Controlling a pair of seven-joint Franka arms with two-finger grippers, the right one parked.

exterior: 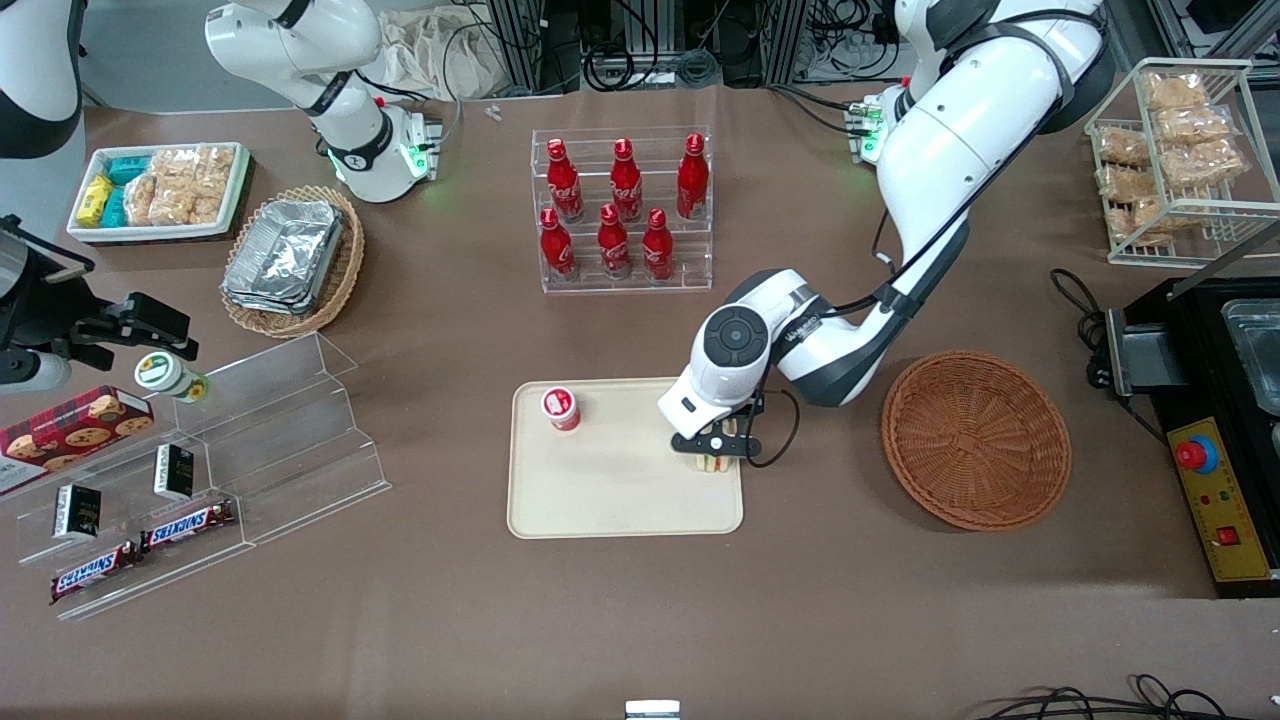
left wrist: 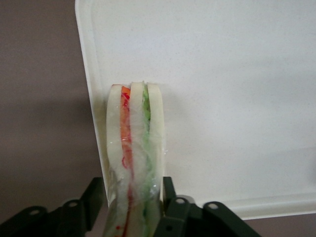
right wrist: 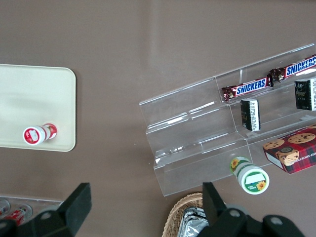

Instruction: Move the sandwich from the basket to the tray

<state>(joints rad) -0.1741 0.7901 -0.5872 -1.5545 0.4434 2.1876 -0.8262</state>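
I am gripping the sandwich point(left wrist: 134, 148) upright between my fingers point(left wrist: 173, 207), holding it on the tray point(exterior: 600, 500) at its rim nearest the basket point(exterior: 975, 438); placing step underway, next calling for opening and lifting clear

"SNICKERS" reads on two candy bars point(right wrist: 249, 88) lying on the clear acrylic shelf point(right wrist: 197, 143).

Front view looks steeply down over the table; both wrist views share the tray point(exterior: 560, 500).
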